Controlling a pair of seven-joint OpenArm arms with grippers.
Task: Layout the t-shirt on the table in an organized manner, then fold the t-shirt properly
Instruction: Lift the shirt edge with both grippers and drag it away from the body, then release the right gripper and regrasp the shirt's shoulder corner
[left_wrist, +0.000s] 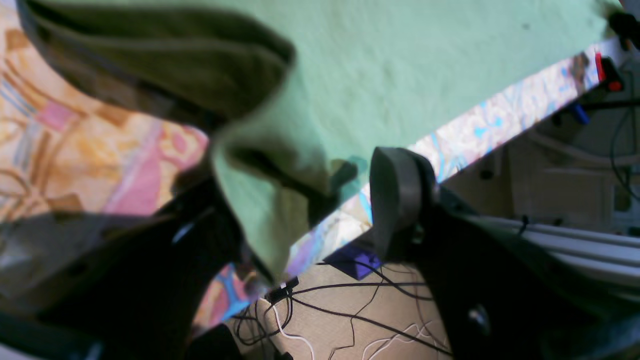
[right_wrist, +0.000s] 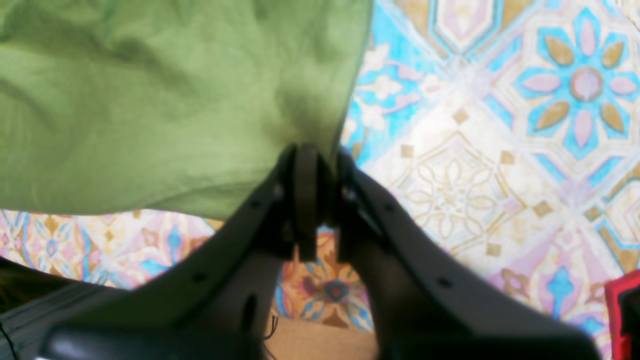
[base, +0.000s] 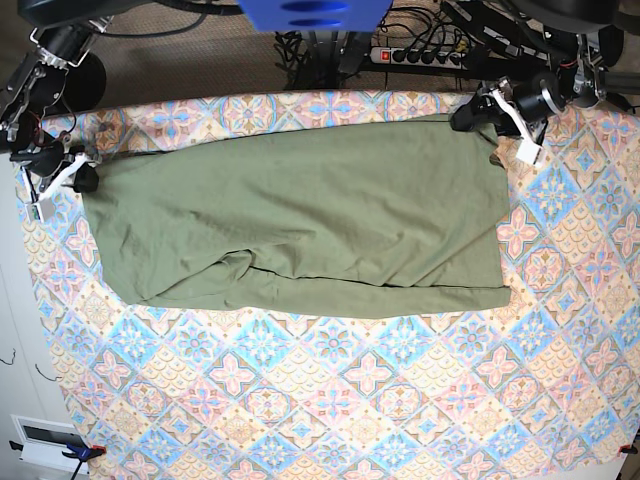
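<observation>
T-shirt (base: 300, 235) stretched across patterned surface (base: 350, 400), right gripper (right_wrist: 320, 165) raised at one far corner, pinching the hem, left gripper (left_wrist: 300, 200) at the opposite corner, jaws apart, cloth between.

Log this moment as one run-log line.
stage: laying out | t-shirt: spread on table, lower edge rumpled | right gripper: shut on t-shirt corner | left gripper: jaws open at opposite corner

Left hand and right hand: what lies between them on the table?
In the base view, only the t-shirt lies between the left hand and right hand.
</observation>
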